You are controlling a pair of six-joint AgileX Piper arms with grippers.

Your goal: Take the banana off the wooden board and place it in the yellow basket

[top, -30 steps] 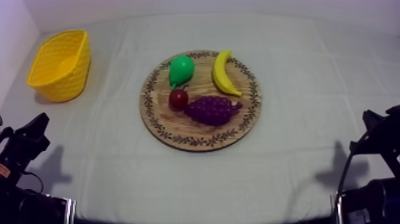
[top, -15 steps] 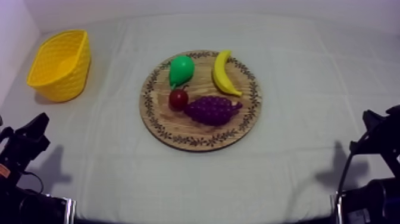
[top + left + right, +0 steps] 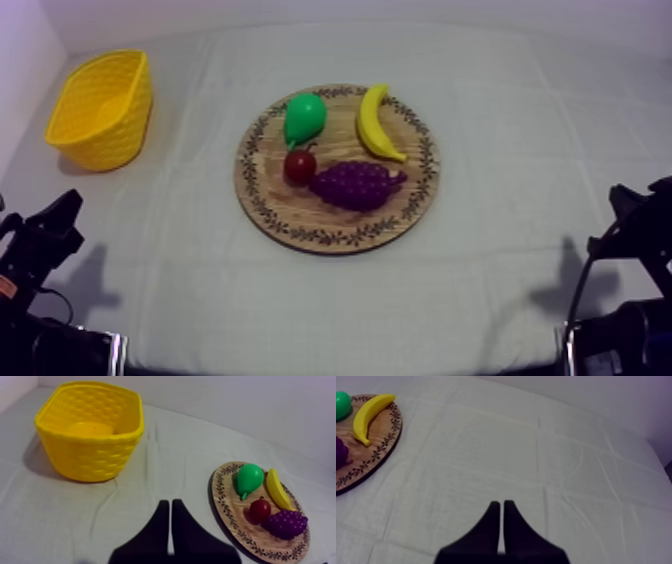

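Note:
The yellow banana (image 3: 374,122) lies on the far right part of the round wooden board (image 3: 290,222) in mid-table, beside a green pear (image 3: 303,117), a small red fruit (image 3: 299,166) and purple grapes (image 3: 355,184). The yellow basket (image 3: 102,108) stands at the far left, with nothing in it. My left gripper (image 3: 60,220) is held well above the table at the left edge; its fingers (image 3: 169,521) lie together, shut on nothing, short of the basket (image 3: 90,431) and the board (image 3: 227,511). My right gripper (image 3: 625,205) is held well above the table at the right, its fingers (image 3: 500,518) shut over bare cloth, the banana (image 3: 368,416) far off.
Grey-white cloth (image 3: 500,130) covers the table, with open room between board and basket and at the right. A pale wall runs along the far edge and the left side.

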